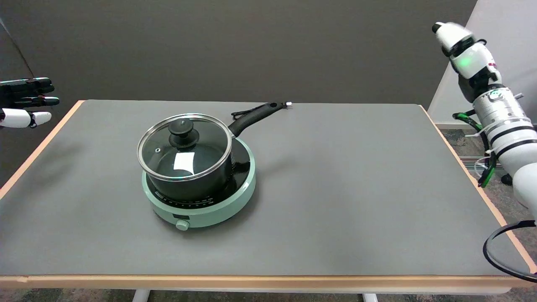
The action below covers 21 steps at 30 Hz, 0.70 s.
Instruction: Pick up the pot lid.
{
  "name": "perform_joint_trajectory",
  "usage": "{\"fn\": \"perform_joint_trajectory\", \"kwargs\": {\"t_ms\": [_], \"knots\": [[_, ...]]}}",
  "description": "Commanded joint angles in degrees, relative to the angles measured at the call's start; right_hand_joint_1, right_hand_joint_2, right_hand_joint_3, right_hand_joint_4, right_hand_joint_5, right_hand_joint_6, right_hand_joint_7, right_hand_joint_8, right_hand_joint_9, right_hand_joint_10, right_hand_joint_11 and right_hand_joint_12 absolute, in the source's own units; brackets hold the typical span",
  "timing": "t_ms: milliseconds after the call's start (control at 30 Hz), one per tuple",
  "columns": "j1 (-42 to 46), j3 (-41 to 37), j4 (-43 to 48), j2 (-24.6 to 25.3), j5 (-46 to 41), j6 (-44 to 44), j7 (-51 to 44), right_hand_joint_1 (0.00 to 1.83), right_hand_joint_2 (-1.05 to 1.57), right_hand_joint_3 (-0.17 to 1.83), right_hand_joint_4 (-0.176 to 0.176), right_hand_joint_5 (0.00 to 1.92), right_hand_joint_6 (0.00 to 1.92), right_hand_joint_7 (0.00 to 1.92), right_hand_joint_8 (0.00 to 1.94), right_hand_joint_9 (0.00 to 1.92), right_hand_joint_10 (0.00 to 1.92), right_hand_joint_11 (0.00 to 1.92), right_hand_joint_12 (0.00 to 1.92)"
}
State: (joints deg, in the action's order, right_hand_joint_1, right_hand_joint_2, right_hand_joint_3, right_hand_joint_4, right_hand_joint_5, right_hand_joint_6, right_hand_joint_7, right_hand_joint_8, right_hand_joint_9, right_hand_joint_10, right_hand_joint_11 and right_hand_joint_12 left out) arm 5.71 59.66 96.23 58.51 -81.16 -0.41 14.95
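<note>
A glass pot lid (184, 147) with a steel rim and a black knob (183, 133) sits closed on a black saucepan (197, 180). The pan's long black handle (256, 116) points to the back right. The pan stands on a round mint-green induction cooker (226, 201), left of the table's middle. At the right edge my right arm (495, 109) shows, its white and silver segments rising beside the table, far from the lid. My right hand is visible at the top right.
The grey table (344, 201) has a wooden rim. My idle left hand (25, 102) hangs in the air at the upper left. A black cable loop (499, 251) lies over the table's front right corner.
</note>
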Motion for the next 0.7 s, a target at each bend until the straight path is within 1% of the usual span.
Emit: {"fn": "perform_joint_trajectory", "kwargs": {"t_ms": [33,133,167,267,300,333,400,433,467,533,567,633,700], "knots": [[0.8,-3.4,6.8,-4.4,0.2,-5.2,-0.3,0.26,0.51,0.88,0.05,0.31,0.18,0.13,0.14,0.06,0.16,0.02,0.25],[0.7,-2.2,8.5,-7.4,0.3,-5.3,-0.7,0.37,0.51,0.88,0.056,0.31,0.18,0.15,0.15,0.07,0.17,0.03,0.29],[0.6,-1.3,8.9,-8.6,0.3,-5.3,-2.0,0.47,0.52,0.97,0.059,0.26,0.31,0.15,0.19,0.07,0.17,0.05,0.25],[0.2,0.8,10.5,-10.9,1.1,-4.8,-6.8,0.51,0.55,0.99,0.066,0.29,0.3,0.21,0.2,0.08,0.28,0.06,0.32],[-0.7,2.0,11.1,-11.7,2.2,-4.7,-10.3,0.45,0.51,0.96,0.067,0.33,0.23,0.24,0.16,0.12,0.24,0.07,0.32],[-2.6,4.3,11.4,-12.5,3.0,-4.8,-13.9,0.47,0.51,0.94,0.074,0.36,0.18,0.27,0.14,0.16,0.2,0.07,0.35],[-6.1,7.5,11.3,-13.6,3.3,-5.3,-18.6,0.53,0.5,0.93,0.085,0.38,0.17,0.29,0.14,0.18,0.19,0.08,0.37],[-8.5,10.5,11.2,-14.0,2.6,-5.4,-20.6,0.55,0.5,0.93,0.091,0.39,0.18,0.3,0.15,0.19,0.19,0.09,0.39],[-9.9,12.4,11.2,-14.2,2.9,-5.4,-21.2,0.56,0.5,0.94,0.096,0.4,0.17,0.32,0.14,0.21,0.2,0.1,0.43],[-14.3,19.0,10.6,-14.4,5.1,-4.9,-24.4,0.57,0.49,0.94,0.1,0.4,0.17,0.34,0.14,0.23,0.21,0.1,0.47],[-15.7,20.7,10.4,-14.2,5.9,-4.9,-25.0,0.58,0.49,0.94,0.101,0.4,0.17,0.35,0.14,0.24,0.21,0.1,0.48],[-21.0,27.1,9.8,-12.6,10.1,-4.9,-28.5,0.6,0.48,0.93,0.103,0.4,0.17,0.38,0.15,0.28,0.21,0.13,0.49],[-24.7,31.4,8.8,-10.2,13.7,-4.9,-29.8,0.59,0.5,0.91,0.102,0.4,0.18,0.39,0.17,0.3,0.2,0.17,0.46]]}}
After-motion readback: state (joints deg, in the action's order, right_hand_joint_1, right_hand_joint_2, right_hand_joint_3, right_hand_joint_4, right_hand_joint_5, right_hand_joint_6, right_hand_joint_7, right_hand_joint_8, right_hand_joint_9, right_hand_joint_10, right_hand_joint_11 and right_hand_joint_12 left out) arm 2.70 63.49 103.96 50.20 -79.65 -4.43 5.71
